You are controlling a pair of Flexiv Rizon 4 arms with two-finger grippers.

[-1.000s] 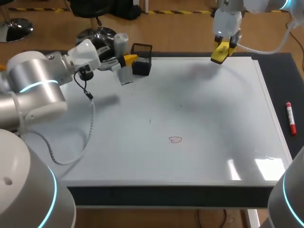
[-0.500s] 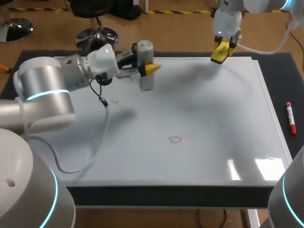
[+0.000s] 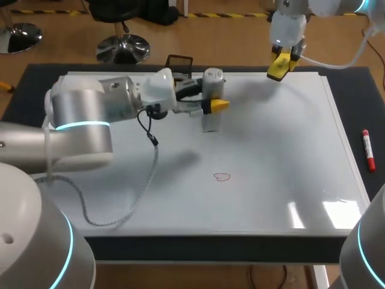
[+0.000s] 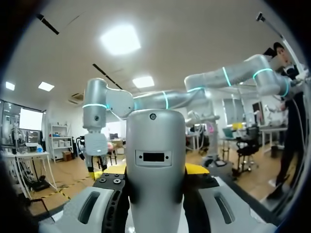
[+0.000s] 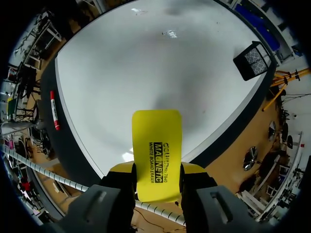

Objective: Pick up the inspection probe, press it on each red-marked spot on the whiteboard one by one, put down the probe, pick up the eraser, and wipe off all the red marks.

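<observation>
My left gripper [image 3: 212, 104] is shut on the grey cylindrical inspection probe [image 3: 211, 90], holding it upright over the whiteboard's [image 3: 271, 150] far middle. The probe's lower end is well above the surface. In the left wrist view the probe [image 4: 155, 141] fills the space between the fingers of the left gripper [image 4: 155, 171]. A small red loop mark [image 3: 222, 176] lies nearer the front, well short of the probe. My right gripper [image 3: 281, 60] hangs above the board's far edge, shut on the yellow eraser [image 3: 278, 67]. The right wrist view shows the eraser [image 5: 157, 145] gripped by the right gripper [image 5: 157, 171].
A black mesh holder [image 3: 178, 62] stands at the board's far edge, behind my left arm, also seen as the holder [image 5: 252, 60]. A red marker [image 3: 367, 149] lies on the dark mat right of the board; the marker [image 5: 53, 110] shows beside the board's frame.
My left arm has swung right with the probe, from beside the black mesh holder to over the board's far middle. The right arm and eraser have stayed put.
</observation>
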